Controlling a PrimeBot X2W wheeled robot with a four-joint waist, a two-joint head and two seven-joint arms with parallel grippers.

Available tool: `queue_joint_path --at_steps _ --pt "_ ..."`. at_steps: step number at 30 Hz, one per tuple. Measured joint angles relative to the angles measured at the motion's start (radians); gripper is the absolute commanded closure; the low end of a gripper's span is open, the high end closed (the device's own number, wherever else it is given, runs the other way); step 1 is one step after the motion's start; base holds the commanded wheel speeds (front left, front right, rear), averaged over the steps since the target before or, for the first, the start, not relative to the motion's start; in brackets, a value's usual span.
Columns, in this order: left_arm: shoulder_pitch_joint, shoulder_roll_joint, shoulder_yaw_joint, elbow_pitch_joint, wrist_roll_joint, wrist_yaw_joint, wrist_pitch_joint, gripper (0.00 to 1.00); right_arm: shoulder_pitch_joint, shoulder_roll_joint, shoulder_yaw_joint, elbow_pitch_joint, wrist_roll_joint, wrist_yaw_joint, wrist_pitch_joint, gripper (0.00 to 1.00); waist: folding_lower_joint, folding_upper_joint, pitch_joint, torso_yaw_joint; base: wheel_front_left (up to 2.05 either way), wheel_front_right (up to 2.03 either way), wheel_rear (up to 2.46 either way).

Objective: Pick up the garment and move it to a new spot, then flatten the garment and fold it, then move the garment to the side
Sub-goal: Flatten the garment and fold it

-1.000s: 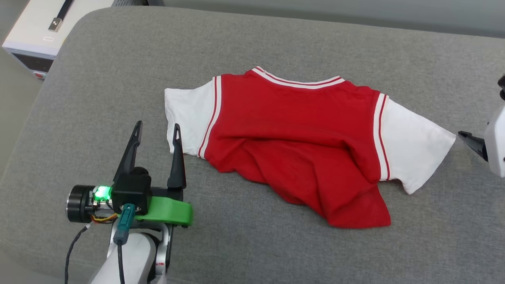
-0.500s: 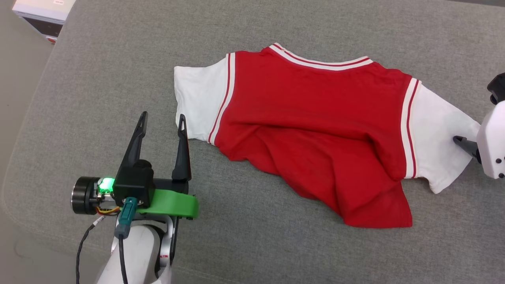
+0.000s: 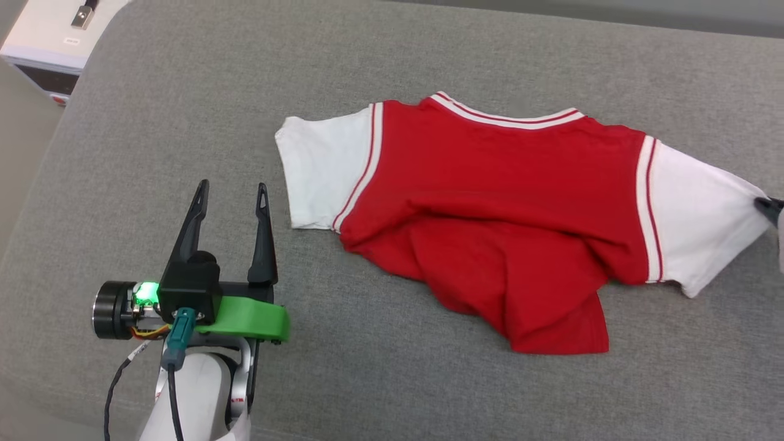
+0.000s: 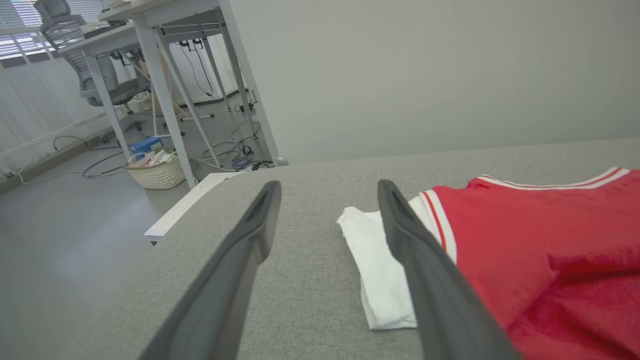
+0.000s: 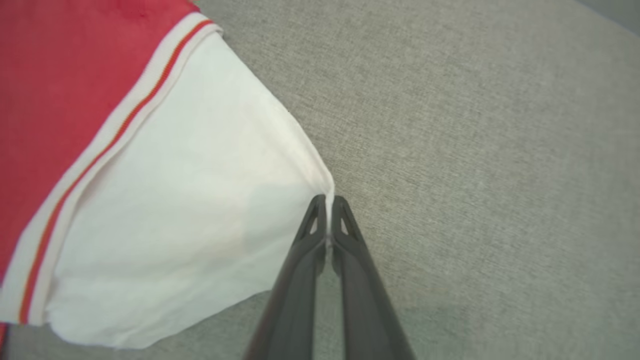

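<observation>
The garment (image 3: 490, 202) is a red T-shirt with white sleeves, lying rumpled on the grey cushion (image 3: 184, 122), its lower hem bunched toward the front. My right gripper (image 5: 328, 202) is shut on the tip of the garment's white right-hand sleeve (image 5: 190, 200); in the head view just one dark fingertip (image 3: 768, 208) shows at the right edge, touching that sleeve. My left gripper (image 3: 231, 191) stands open a little left of the other white sleeve (image 3: 321, 171), with nothing between its fingers. In the left wrist view the garment (image 4: 525, 250) lies just right of the left gripper (image 4: 327, 187).
A white box (image 3: 49, 43) stands off the cushion's far left corner. The cushion's rounded left edge (image 3: 37, 202) drops to the floor. Desks (image 4: 165, 60), a chair and a basket (image 4: 155, 172) of items stand on the floor beyond.
My right gripper has shut on the tip of the right-hand white sleeve, which is now drawn out toward the right. The head view has shifted; the left gripper stays open.
</observation>
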Motion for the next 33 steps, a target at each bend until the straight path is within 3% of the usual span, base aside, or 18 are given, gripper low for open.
queue_joint_path --at_steps 11,16,22,29,33 --pt "0.003 0.006 0.039 0.009 0.007 -0.041 0.000 0.00 0.069 -0.024 -0.082 0.053 0.006 0.000 -0.032 1.00 0.0000 0.0000 -0.041 -0.052 0.00 0.00 0.00" --pt "-0.071 0.040 0.036 0.054 0.006 -0.125 0.000 0.00 0.071 -0.005 -0.089 0.041 -0.007 0.000 -0.054 1.00 0.0000 0.0000 -0.044 -0.065 0.00 0.00 0.00" --pt "-0.270 0.114 0.026 0.188 -0.044 -0.230 0.029 0.00 0.070 0.010 -0.083 -0.011 -0.034 0.000 -0.076 1.00 0.0000 0.0000 -0.046 -0.087 0.00 0.00 0.00" --pt "-0.512 0.200 -0.123 0.295 -0.233 -0.258 0.324 0.00 0.065 0.023 -0.068 -0.092 -0.054 0.000 -0.083 1.00 -0.0001 0.0000 -0.033 -0.123 0.00 0.00 0.00" --pt "-0.624 0.264 -0.266 0.344 -0.432 -0.259 0.598 0.00 0.061 0.024 -0.062 -0.133 -0.064 0.000 -0.084 1.00 -0.0001 0.0000 -0.015 -0.142 0.00 0.00 0.00"
